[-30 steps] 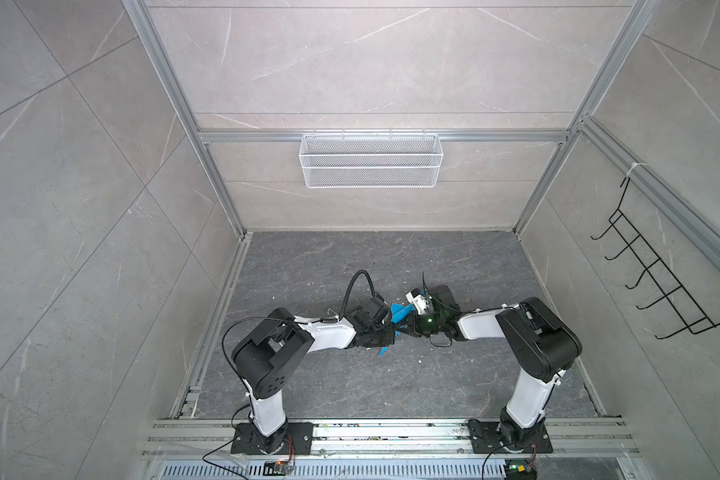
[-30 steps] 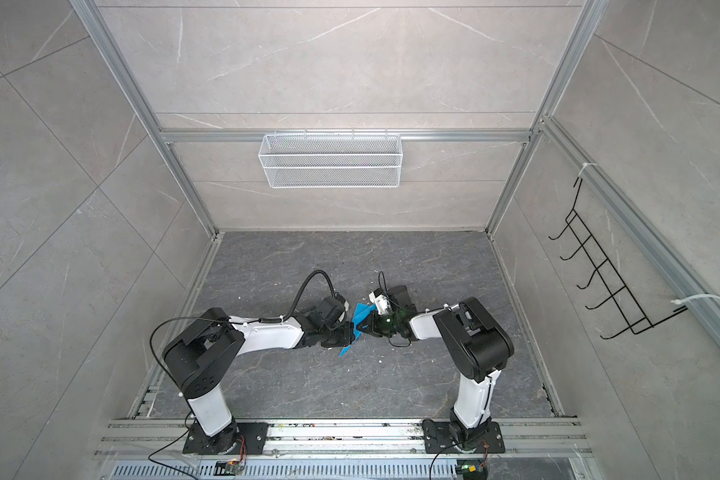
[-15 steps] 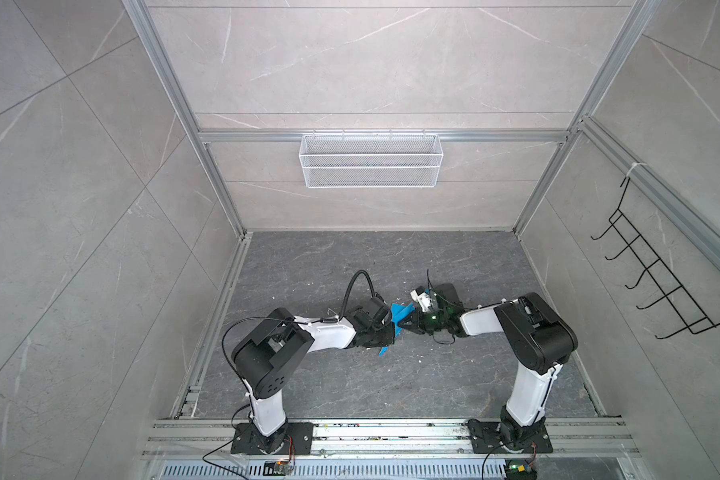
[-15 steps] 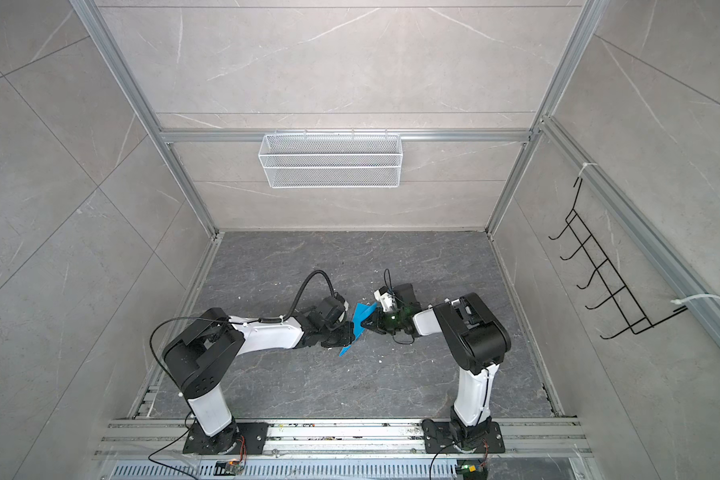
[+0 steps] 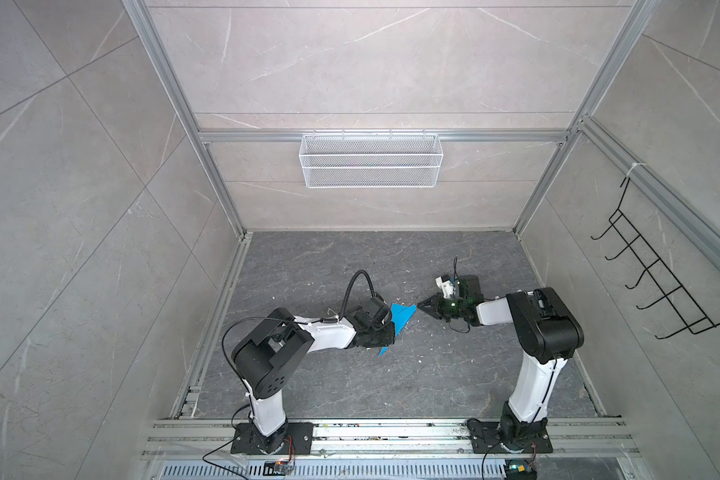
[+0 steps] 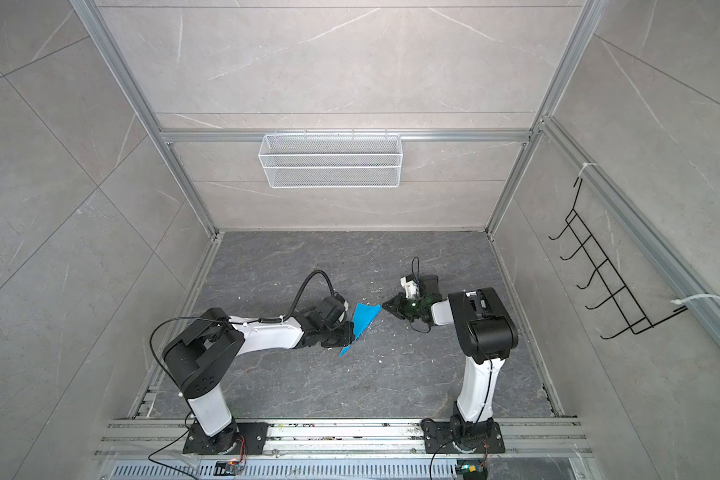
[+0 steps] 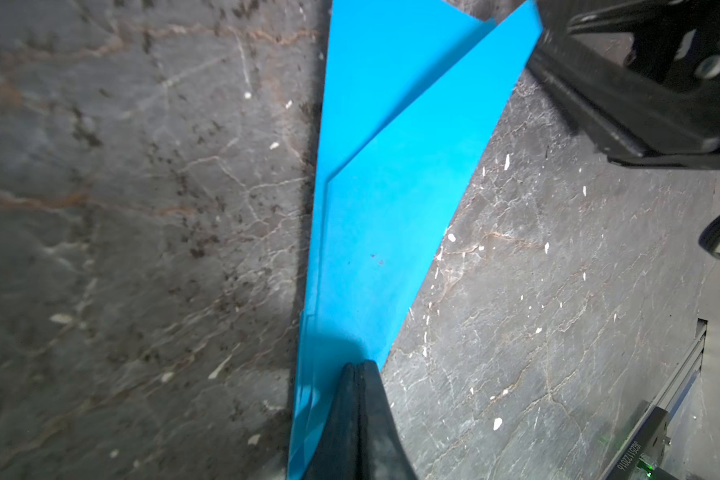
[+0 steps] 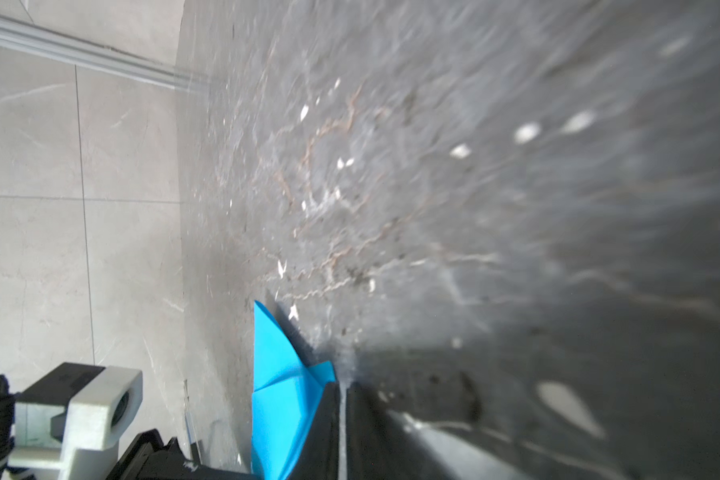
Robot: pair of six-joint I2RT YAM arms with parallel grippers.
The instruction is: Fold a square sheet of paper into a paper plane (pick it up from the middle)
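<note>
Our left gripper (image 7: 358,366), pinched shut, presses on the paper plane (image 7: 375,199); our right gripper (image 5: 421,306), almost closed and empty, sits just beside it at two o'clock from above.

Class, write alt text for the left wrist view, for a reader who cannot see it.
A blue paper plane, folded into a long taper, lies on the dark grey table. The left gripper, shut, rests over its narrow end; the black right gripper sits beside its wide end.
</note>
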